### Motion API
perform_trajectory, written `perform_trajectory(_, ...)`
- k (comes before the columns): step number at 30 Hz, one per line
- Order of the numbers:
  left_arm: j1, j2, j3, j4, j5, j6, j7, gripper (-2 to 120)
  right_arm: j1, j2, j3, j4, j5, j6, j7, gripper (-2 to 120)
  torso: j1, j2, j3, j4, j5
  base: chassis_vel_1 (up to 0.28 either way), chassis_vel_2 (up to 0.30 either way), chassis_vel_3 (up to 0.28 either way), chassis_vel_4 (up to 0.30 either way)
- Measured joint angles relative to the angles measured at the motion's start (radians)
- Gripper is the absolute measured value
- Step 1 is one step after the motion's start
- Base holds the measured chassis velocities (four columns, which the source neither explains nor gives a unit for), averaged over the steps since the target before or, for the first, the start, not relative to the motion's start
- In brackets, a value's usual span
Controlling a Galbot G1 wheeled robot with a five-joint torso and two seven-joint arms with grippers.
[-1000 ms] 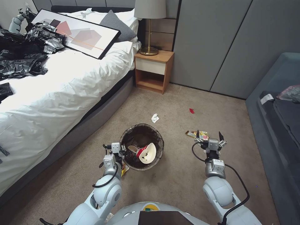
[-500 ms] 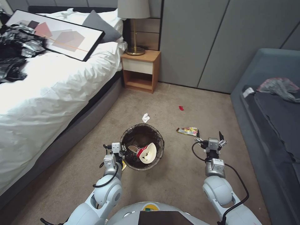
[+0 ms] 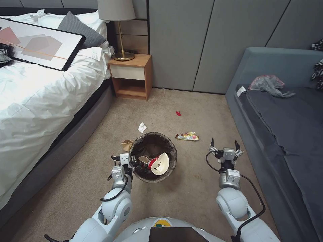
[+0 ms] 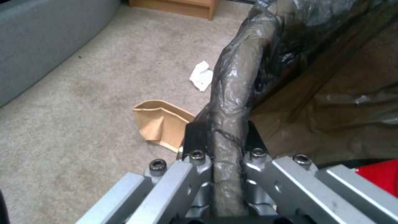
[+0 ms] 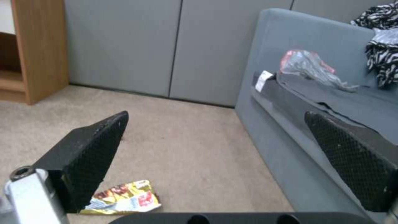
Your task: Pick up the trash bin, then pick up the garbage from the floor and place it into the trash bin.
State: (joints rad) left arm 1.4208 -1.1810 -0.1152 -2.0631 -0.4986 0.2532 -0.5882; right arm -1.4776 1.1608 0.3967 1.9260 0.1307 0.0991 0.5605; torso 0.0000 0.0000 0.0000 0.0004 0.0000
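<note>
The trash bin (image 3: pixel 169 150), a small round bucket lined with a dark brown bag, hangs in front of me with red-and-white paper cups (image 3: pixel 158 164) inside. My left gripper (image 3: pixel 134 164) (image 4: pixel 224 140) is shut on the bin's bag-wrapped rim (image 4: pixel 232 93). My right gripper (image 3: pixel 224 145) (image 5: pixel 224 146) is open and holds nothing, above the carpet. Garbage lies on the floor: a yellow snack wrapper (image 3: pixel 187 136) (image 5: pixel 124 197) just ahead-left of the right gripper, a white scrap (image 3: pixel 142 127) (image 4: pixel 202 75), a red scrap (image 3: pixel 178 113), and a brown paper bag (image 3: pixel 127 144) (image 4: pixel 159 124) beside the bin.
A bed (image 3: pixel 40 97) with a framed picture runs along the left. A wooden nightstand (image 3: pixel 132 75) with a lamp stands at the wall. A grey sofa (image 3: pixel 286 127) close on the right carries a grey-pink plastic bag (image 3: pixel 267 83) (image 5: pixel 307 65). Open carpet lies between them.
The head view has swung to the right, so bed and nightstand slid left and the sofa came in. Both arms keep their pose. The brown paper bag now shows beside the bin.
</note>
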Motion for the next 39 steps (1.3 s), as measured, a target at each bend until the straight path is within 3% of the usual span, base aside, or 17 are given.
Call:
perform_trajectory(25,0.000,0.001,-0.003,-0.003,-0.001,-0.004,0.000,2,-0.001,0.018,-0.006,0.003,-0.005,-0.013,0.003,100,0.000,0.000,0.000,-0.0005,0.0000,-0.010,0.013,0.012,-0.015)
perform_trajectory(39,0.003,0.003,0.000,-0.003,0.002,-0.006,0.001,2,-0.005,0.014,-0.008,0.012,-0.005,-0.022,0.004,100,0.000,0.000,0.000,-0.0003,0.0000,-0.203,0.192,0.195,-0.196)
